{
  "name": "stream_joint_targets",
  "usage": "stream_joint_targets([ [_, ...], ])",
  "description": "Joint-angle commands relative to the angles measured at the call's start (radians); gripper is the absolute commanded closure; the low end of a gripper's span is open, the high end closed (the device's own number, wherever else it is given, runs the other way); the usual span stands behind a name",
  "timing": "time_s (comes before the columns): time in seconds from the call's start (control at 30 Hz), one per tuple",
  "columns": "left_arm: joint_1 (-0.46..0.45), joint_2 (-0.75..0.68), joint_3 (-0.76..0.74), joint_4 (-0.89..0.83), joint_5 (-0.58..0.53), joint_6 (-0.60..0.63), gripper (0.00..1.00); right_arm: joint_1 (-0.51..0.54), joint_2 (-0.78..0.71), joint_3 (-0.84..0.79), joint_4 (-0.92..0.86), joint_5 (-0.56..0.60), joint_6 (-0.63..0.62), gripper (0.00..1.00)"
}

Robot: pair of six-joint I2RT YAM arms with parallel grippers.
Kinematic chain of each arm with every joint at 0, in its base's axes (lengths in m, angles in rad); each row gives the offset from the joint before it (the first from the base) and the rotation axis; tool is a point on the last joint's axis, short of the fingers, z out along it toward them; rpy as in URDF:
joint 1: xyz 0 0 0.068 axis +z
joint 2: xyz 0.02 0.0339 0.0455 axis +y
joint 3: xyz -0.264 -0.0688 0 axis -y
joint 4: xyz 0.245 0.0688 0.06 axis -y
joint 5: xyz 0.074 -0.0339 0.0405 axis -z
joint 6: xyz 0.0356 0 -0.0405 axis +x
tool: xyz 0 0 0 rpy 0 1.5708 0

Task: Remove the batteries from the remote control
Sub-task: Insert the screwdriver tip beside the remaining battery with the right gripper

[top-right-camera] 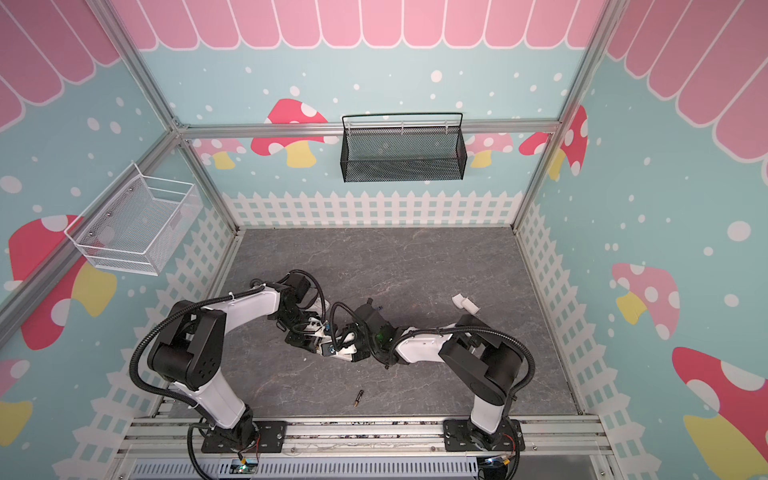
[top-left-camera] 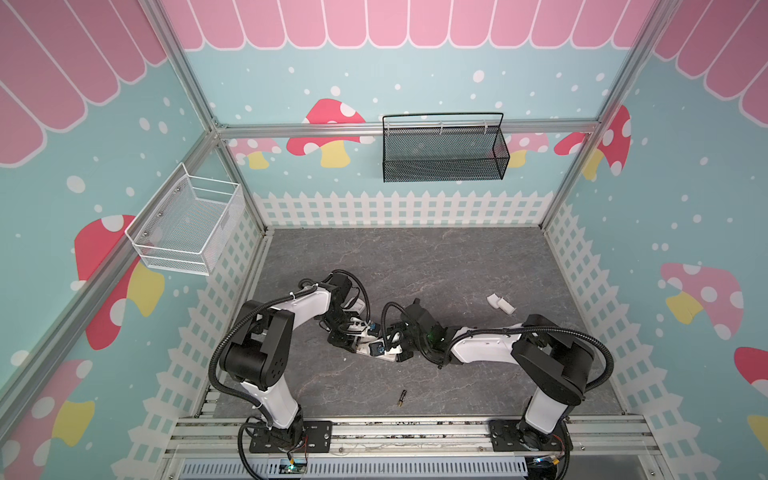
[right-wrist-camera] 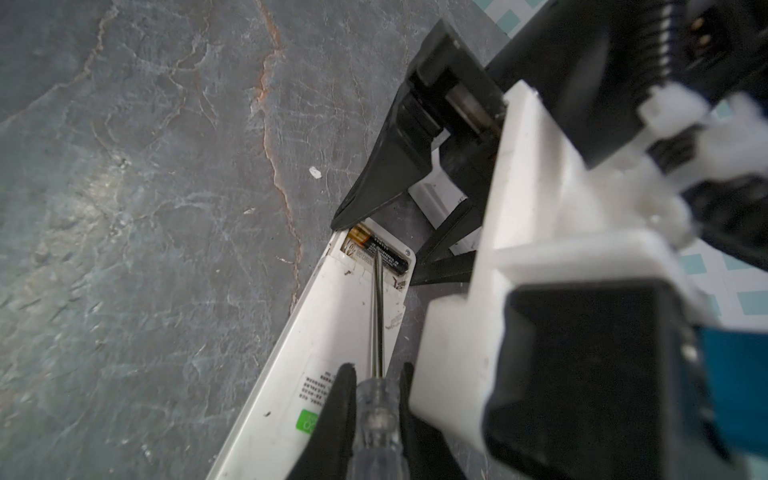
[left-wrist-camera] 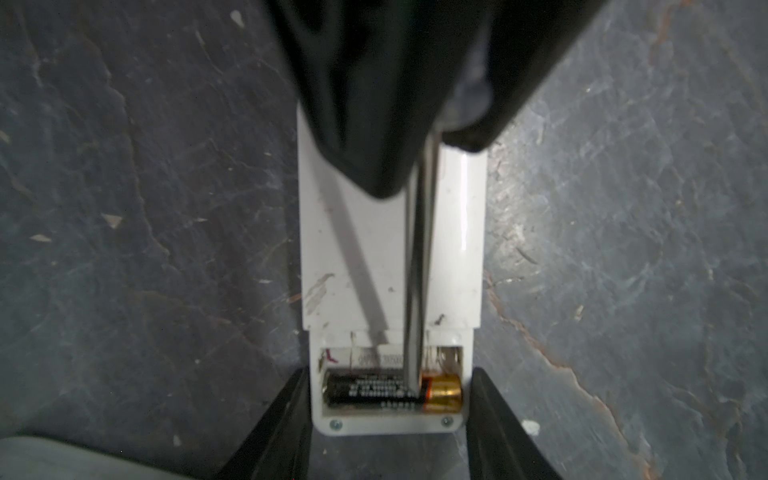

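Observation:
The white remote control (left-wrist-camera: 390, 257) lies back-up on the grey table, its battery bay open at one end. One of the batteries (left-wrist-camera: 374, 390), black with a gold end, sits in that bay. My left gripper (left-wrist-camera: 390, 372) straddles this end, with a finger against each side of the remote. My right gripper (right-wrist-camera: 377, 368) is shut on a clear-handled screwdriver (right-wrist-camera: 376, 415), whose steel tip rests on the battery (right-wrist-camera: 380, 253) in the bay. Another black and gold battery (top-left-camera: 402, 397) lies loose near the table's front edge. In both top views the two grippers meet over the remote (top-right-camera: 340, 351) mid-table.
Small white plastic pieces (top-left-camera: 500, 303) lie on the table behind the right arm. A white wire basket (top-left-camera: 187, 228) hangs on the left wall and a black mesh basket (top-left-camera: 444, 149) on the back wall. Both sit well above the table.

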Motion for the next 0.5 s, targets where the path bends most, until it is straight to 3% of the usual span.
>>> stream_joint_targets([
  [0.0, -0.004, -0.015, -0.005, 0.041, -0.01, 0.002, 0.55, 0.012, 0.017, 0.034, -0.077, 0.031, -0.07, 1.0],
  [0.47, -0.001, -0.002, 0.009, 0.026, -0.004, 0.009, 0.6, 0.051, 0.073, 0.108, -0.159, 0.12, -0.165, 1.0],
])
